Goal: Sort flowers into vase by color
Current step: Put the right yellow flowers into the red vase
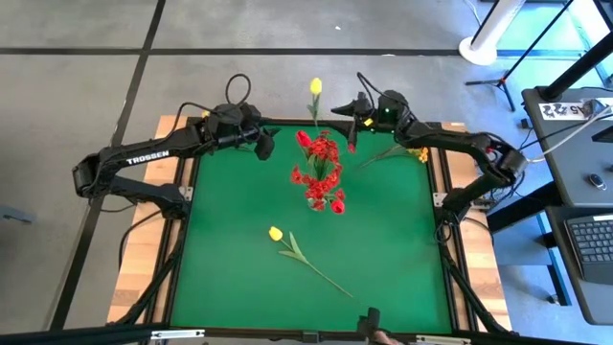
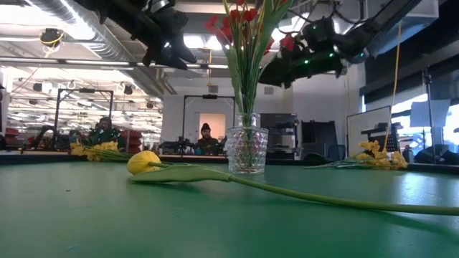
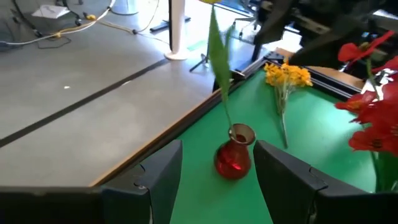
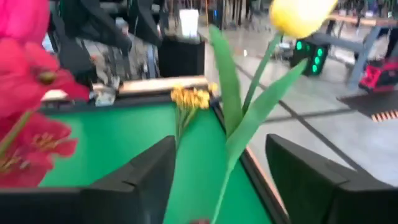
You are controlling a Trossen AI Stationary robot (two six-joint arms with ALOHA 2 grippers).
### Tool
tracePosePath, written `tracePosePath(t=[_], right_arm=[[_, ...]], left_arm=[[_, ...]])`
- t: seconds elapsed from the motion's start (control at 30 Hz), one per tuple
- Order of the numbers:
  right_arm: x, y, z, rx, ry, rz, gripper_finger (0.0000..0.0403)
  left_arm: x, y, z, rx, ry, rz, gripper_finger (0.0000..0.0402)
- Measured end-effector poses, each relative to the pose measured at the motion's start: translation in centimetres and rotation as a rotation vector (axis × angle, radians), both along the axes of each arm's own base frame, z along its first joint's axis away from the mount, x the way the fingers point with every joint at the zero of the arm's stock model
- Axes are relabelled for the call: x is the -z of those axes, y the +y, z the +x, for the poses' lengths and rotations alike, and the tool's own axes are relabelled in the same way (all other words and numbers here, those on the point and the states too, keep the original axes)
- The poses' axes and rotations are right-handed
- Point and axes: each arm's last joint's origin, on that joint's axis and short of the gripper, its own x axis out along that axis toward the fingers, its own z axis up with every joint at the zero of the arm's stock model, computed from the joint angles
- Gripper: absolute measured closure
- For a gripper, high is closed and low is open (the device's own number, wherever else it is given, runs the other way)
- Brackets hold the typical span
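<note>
Overhead, the green table (image 1: 230,249) carries both arms at its far edge. The left gripper (image 1: 262,146) hangs near the far-left corner, fingers (image 3: 163,171) spread wide and empty, facing a small red vase (image 3: 234,155) that holds one stem. The right gripper (image 1: 352,132) sits right of centre at the far edge, fingers (image 4: 146,174) wide apart, nothing clamped; a yellow tulip (image 4: 297,15) on its stem rises between them in its wrist view, contact not discernible. The clear vase (image 2: 247,149) stands mid-table, holding the red flowers (image 1: 319,171) upright. A yellow tulip (image 1: 315,87) shows over the far edge. One loose yellow tulip (image 1: 276,233) lies flat on the near half, its stem (image 1: 321,268) running toward the near-right. A yellow spray (image 1: 418,152) lies near the far-right corner. People (image 2: 206,136) sit in the room behind
</note>
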Motion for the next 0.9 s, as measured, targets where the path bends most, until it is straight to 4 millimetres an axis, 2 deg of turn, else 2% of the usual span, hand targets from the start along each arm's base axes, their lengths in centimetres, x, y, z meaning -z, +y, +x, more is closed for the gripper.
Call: tracePosePath(t=[0.23, 0.37, 0.5, 0.73, 0.9], right_arm=[[-2.1, 2.0, -3.0, 0.131, 0.173, 0.038, 0.0115], [-2.7, 3.2, -4.9, 0.243, 0.260, 0.129, 0.0116], [-2.4, 4.0, -6.4, 0.380, 0.355, 0.266, 0.0123], [-0.1, 4.2, -7.4, 0.616, 0.546, 0.430, 0.0127], [3.4, 3.7, -7.8, 0.802, 0.664, 0.523, 0.0128]], left_arm=[[0.9, 0.1, -0.6, -0.039, 0.095, -0.038, 0.0206], [1.4, 0.1, -0.9, -0.045, 0.136, -0.087, 0.0206], [1.9, -0.4, -1.0, -0.010, 0.163, -0.149, 0.0206], [1.7, -1.2, -0.4, 0.031, 0.145, -0.135, 0.0206], [1.6, -1.7, -0.1, 0.058, 0.146, -0.130, 0.0206]])
